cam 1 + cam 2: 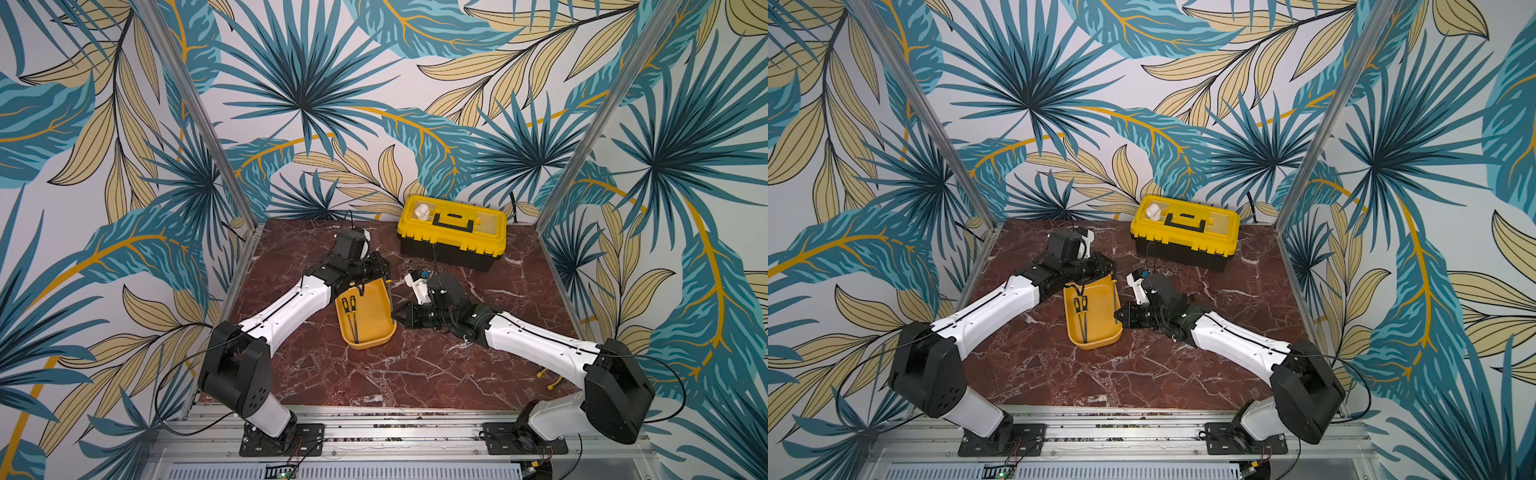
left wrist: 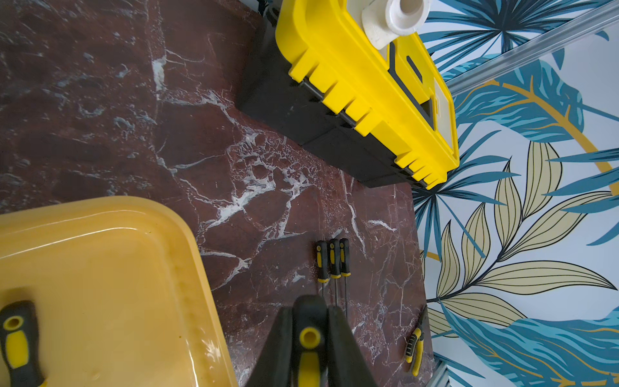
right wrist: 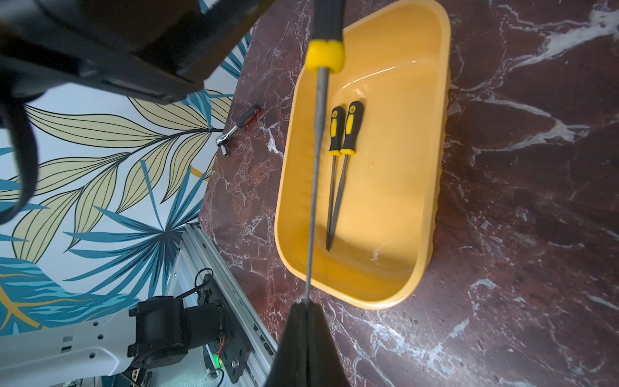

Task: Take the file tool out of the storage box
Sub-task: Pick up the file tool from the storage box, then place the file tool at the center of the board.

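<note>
While two files (image 3: 340, 150) lie in the tray (image 3: 398, 174), left gripper (image 2: 310, 321) pinches a third file's (image 3: 316, 160) far handle, right gripper (image 3: 306, 310) its near tip.

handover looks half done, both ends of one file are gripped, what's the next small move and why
Probably open the left end effector: it clamps the handle of the file, while the right end effector is shut on its tip by the storage box.

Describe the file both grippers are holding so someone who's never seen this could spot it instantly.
On the marble table, find the shallow yellow storage box near its middle. Along the box's side facing the right arm runs a thin file, black-and-yellow handle in the left gripper, tip in the right gripper. Its two lookalikes lie loose inside the box.
</note>
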`<state>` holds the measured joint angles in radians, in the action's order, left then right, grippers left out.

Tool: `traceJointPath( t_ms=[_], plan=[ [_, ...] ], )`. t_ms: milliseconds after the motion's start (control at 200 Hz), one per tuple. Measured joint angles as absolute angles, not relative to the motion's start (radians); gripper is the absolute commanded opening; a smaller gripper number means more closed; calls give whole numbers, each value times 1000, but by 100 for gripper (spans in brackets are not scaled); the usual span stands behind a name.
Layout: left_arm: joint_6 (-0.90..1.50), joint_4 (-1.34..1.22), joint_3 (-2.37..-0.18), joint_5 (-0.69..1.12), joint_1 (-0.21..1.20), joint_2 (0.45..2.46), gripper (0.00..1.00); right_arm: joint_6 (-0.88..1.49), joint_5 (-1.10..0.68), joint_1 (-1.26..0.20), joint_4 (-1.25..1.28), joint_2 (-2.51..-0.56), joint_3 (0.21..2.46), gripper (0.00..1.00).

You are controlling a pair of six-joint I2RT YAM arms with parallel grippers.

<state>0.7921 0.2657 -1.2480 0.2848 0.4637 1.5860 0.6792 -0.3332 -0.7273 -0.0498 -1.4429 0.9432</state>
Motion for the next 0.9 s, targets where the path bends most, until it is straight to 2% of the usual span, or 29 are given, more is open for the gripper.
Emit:
traceJointPath(
  t_ms=[140, 205, 275, 356, 541, 896],
  plan=[
    [796, 266, -1248, 289, 464, 1586, 34, 668, -322, -728, -69, -1443, 953, 0],
    [798, 267, -1248, 295, 464, 1586, 48, 661, -310, -728, -77, -1443, 956, 0],
    [796, 268, -1248, 300, 464, 1586, 56, 654, -294, -728, -92, -1443, 958, 0],
    [794, 271, -1248, 303, 463, 1586, 75, 649, -266, -728, -116, -1441, 960, 0],
    [759, 319, -1248, 317, 438, 1583, 99, 643, -165, -728, -236, -1423, 965, 0],
    [622, 504, -1252, 267, 404, 1518, 100, 641, 115, -729, -491, -1399, 965, 0]
  ],
)
